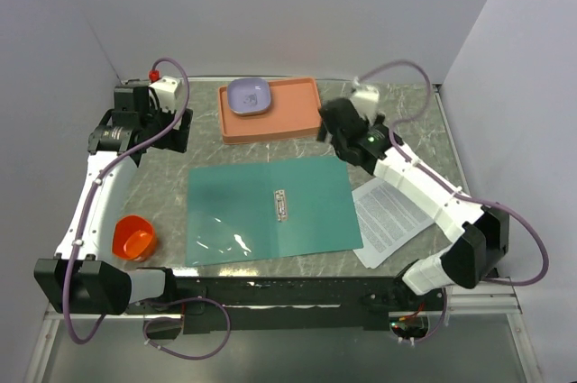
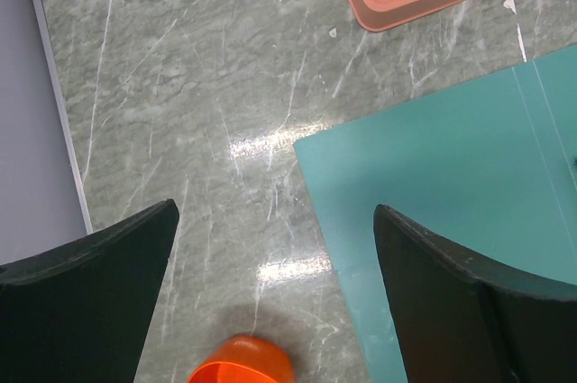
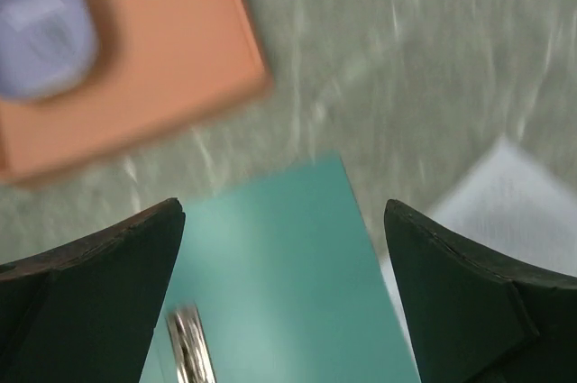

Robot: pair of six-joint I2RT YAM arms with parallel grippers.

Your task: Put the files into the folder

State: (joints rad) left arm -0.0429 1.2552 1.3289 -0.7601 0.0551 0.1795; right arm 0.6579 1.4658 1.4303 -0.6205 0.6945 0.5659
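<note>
The teal-green folder (image 1: 269,208) lies open and flat in the middle of the table, its metal fastener strip (image 1: 280,203) showing on the inner spine. The files (image 1: 389,218), white printed sheets, lie at its right edge, partly under the right arm. My right gripper (image 1: 332,131) is open and empty, held above the folder's far right corner (image 3: 297,284); the files show blurred in the right wrist view (image 3: 505,203). My left gripper (image 1: 171,131) is open and empty at the far left, above bare table beside the folder's left corner (image 2: 433,158).
An orange-pink tray (image 1: 288,117) with a lilac bowl (image 1: 248,95) stands at the back. A small orange cup (image 1: 133,237) sits near the left front, also in the left wrist view (image 2: 239,360). Grey walls close both sides.
</note>
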